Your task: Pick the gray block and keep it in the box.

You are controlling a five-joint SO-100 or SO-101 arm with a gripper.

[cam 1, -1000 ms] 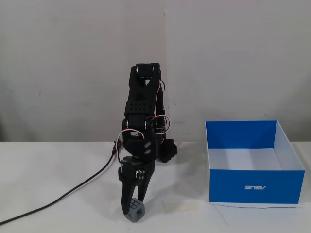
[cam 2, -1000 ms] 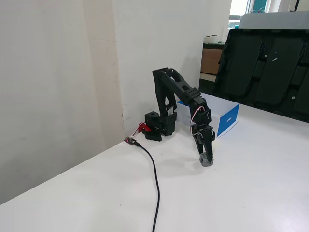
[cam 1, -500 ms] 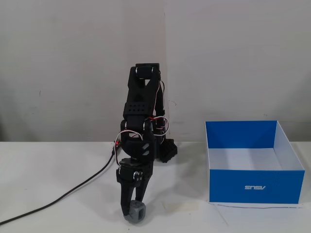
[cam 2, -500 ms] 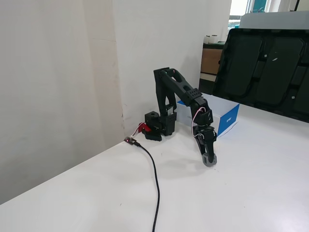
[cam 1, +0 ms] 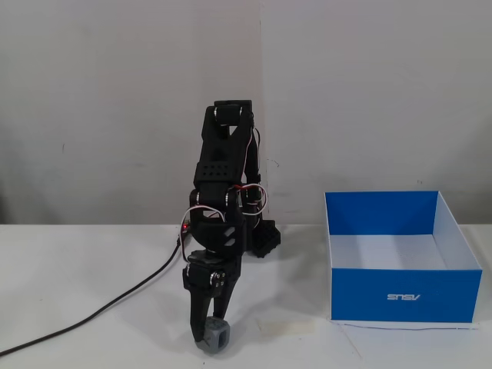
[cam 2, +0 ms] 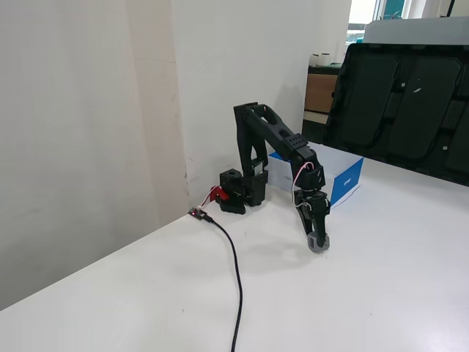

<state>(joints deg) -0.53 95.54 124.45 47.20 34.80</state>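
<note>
- The white table (cam 1: pixel 92 292) carries everything.
- The gray block (cam 1: pixel 215 336) sits well in from its front edge.
- The blue box (cam 1: pixel 402 294) stands to the right in a fixed view.
- A black cable (cam 2: pixel 236 279) trails across it.
- The arm's base (cam 2: pixel 242 192) stands by the wall.

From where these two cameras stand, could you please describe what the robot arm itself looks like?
The slim jointed matte-black plastic arm has a perforated upper segment, with thin red and white wires looping at its joints. Its narrow black two-finger hand tapers downward. A red part sits at the blocky black base, and a black cable trails across the white table.
</note>
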